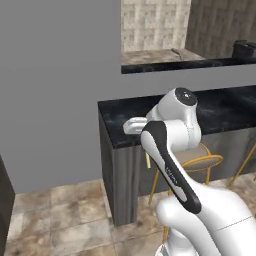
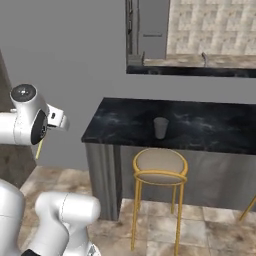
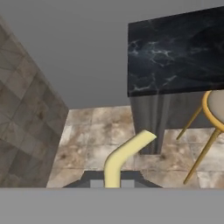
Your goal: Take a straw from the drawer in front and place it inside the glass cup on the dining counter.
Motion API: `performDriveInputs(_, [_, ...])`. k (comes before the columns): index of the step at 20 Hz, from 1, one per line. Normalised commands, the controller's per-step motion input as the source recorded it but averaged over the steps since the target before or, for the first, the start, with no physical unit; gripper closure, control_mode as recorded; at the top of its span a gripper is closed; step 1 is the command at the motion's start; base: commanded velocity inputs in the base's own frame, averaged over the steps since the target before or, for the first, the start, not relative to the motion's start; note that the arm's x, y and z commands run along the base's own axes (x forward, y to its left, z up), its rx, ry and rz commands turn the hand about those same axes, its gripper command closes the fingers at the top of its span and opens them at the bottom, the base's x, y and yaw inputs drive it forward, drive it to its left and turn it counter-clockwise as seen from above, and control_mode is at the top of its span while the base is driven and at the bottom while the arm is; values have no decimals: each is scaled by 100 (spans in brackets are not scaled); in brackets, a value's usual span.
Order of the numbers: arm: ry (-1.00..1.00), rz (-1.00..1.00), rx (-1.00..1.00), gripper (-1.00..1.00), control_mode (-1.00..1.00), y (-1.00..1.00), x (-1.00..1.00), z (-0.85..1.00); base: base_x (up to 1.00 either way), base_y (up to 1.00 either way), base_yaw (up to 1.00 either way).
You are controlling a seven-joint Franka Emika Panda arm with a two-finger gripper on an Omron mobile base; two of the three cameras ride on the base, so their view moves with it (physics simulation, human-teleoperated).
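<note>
My gripper (image 3: 113, 182) is shut on a pale yellow bent straw (image 3: 124, 155), which sticks out from between the fingertips over the tiled floor. From the right base the straw (image 2: 39, 148) shows as a thin yellow line hanging under my white hand (image 2: 56, 118), left of the dining counter (image 2: 125, 122). The glass cup (image 2: 160, 127) stands upright on that black marbled top, near its front edge and well to the right of my hand. In the left base view the arm hides the cup. The drawer is out of view.
A gold-framed stool (image 2: 160, 167) with a beige seat stands against the counter, right below the cup. A second stool leg (image 2: 248, 209) shows at the far right. A grey wall (image 2: 75, 60) rises behind, with an opening onto a rear black ledge (image 2: 200, 71).
</note>
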Motion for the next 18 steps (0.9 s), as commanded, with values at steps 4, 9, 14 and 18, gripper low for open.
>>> performDriveInputs(4, [0,0,0,100,100,0,0,0,46,11,-7])
performDriveInputs(9, [0,0,0,100,100,0,0,0,39,33,-5])
performDriveInputs(14, [0,0,0,100,100,0,0,0,50,48,-1])
performDriveInputs(18, [0,0,0,100,100,0,0,0,47,43,-1])
